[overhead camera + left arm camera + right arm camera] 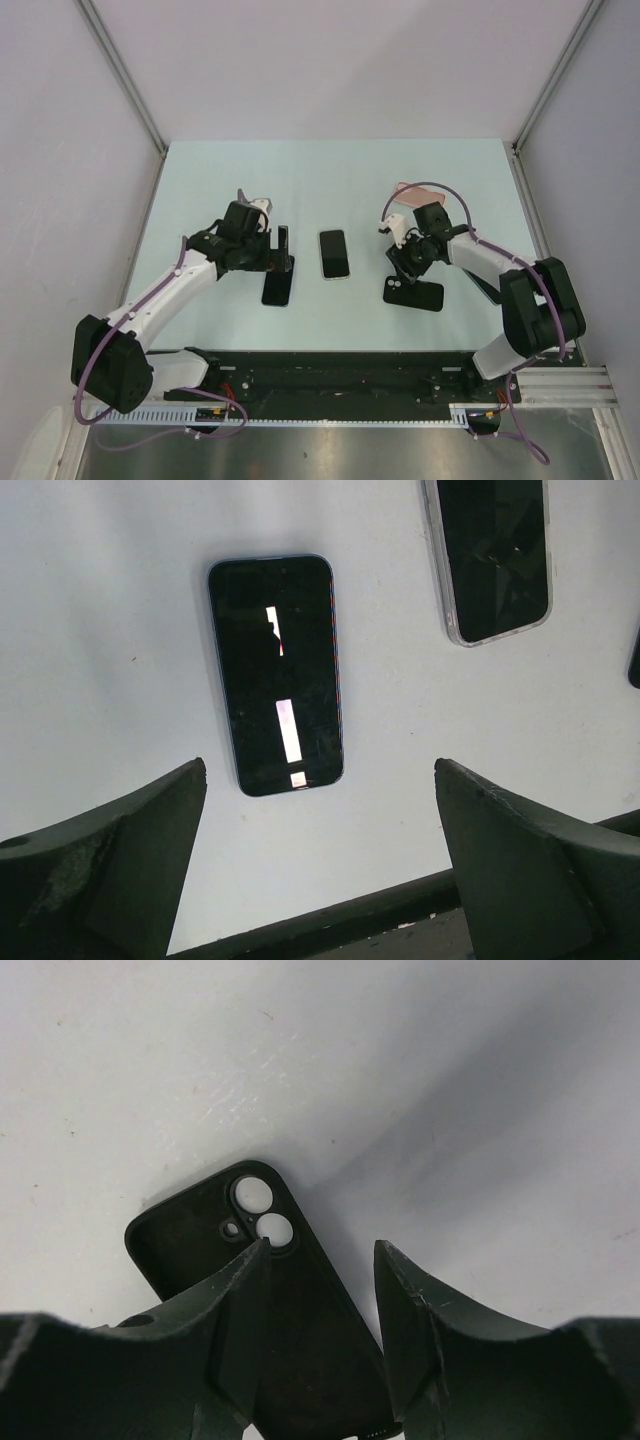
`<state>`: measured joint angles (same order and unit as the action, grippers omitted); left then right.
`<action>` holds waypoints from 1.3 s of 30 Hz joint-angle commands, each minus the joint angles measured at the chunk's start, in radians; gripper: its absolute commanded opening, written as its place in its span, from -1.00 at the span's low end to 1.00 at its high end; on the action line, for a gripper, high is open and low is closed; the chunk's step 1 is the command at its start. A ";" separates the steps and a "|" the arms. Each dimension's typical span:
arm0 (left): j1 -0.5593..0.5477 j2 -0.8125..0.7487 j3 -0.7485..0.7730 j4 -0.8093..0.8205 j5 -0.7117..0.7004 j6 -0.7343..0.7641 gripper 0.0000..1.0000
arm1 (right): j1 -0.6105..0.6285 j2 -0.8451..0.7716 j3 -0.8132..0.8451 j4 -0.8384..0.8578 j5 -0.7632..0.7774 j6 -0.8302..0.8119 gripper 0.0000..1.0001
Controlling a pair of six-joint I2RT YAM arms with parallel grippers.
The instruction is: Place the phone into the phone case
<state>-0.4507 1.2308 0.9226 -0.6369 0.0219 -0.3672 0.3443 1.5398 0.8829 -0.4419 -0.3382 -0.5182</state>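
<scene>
A black phone case (190, 1235) lies inside-up on the table, with its camera holes at the far end; it also shows in the top view as the case (413, 293). My right gripper (322, 1250) is low over it with jaws part open. One finger (225, 1310) is over the case's inside and the other stands at its right edge, with no pinch visible. A dark-screened phone (278, 675) lies flat just ahead of my left gripper (320, 770), which is wide open and empty. In the top view this phone (278, 288) lies beside the left gripper (283, 255).
A second phone (334, 254) with a pale rim lies mid-table between the arms, and it shows as the phone (495, 555) at the upper right of the left wrist view. A pinkish object (415, 195) sits behind the right arm. The black base rail (330, 380) runs along the near edge.
</scene>
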 commanded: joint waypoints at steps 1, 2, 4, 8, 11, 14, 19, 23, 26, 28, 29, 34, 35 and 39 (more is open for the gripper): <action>-0.005 -0.034 -0.002 0.022 -0.014 -0.022 1.00 | -0.004 0.048 0.036 -0.014 -0.021 -0.042 -0.02; -0.003 -0.031 -0.001 0.022 -0.013 -0.021 0.99 | -0.002 0.063 0.034 -0.012 -0.021 -0.042 -0.03; -0.002 -0.031 0.001 0.020 -0.008 -0.018 0.99 | -0.004 0.074 0.036 -0.009 -0.016 -0.043 -0.06; 0.000 -0.034 -0.004 0.019 -0.007 -0.019 1.00 | -0.004 0.097 0.037 -0.003 -0.016 -0.037 -0.22; 0.000 -0.042 -0.005 0.026 0.001 -0.015 0.99 | -0.004 0.112 0.045 0.005 0.014 -0.011 -0.43; 0.004 -0.047 -0.005 0.031 0.004 -0.009 0.98 | -0.001 0.109 0.062 0.000 -0.024 0.013 -0.65; 0.027 -0.040 -0.007 0.031 0.024 -0.007 0.98 | 0.013 0.062 0.079 0.049 -0.033 0.124 -1.00; 0.037 -0.005 -0.004 0.032 0.059 -0.006 0.98 | 0.021 0.060 0.123 0.034 -0.009 0.273 -1.00; 0.038 0.013 -0.007 0.028 0.078 0.002 0.99 | 0.031 0.062 0.125 0.006 0.102 0.409 -1.00; 0.037 0.024 -0.008 0.026 0.095 0.016 1.00 | 0.032 0.068 0.125 -0.026 0.172 0.516 -1.00; 0.038 0.027 -0.011 0.025 0.098 0.019 1.00 | 0.033 0.068 0.125 -0.032 0.189 0.574 -1.00; 0.038 0.071 -0.010 0.029 0.151 0.037 0.99 | 0.041 0.062 0.125 -0.089 0.192 0.779 -1.00; 0.038 0.078 -0.013 0.029 0.151 0.039 0.99 | 0.039 0.063 0.125 -0.098 0.212 0.815 -1.00; 0.033 0.110 -0.008 0.013 0.110 0.043 1.00 | 0.025 0.072 0.125 -0.144 0.215 0.968 -1.00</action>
<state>-0.4175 1.3182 0.9112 -0.6170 0.1379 -0.3458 0.3725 1.6321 0.9794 -0.5220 -0.1532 0.2417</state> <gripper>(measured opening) 0.996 0.016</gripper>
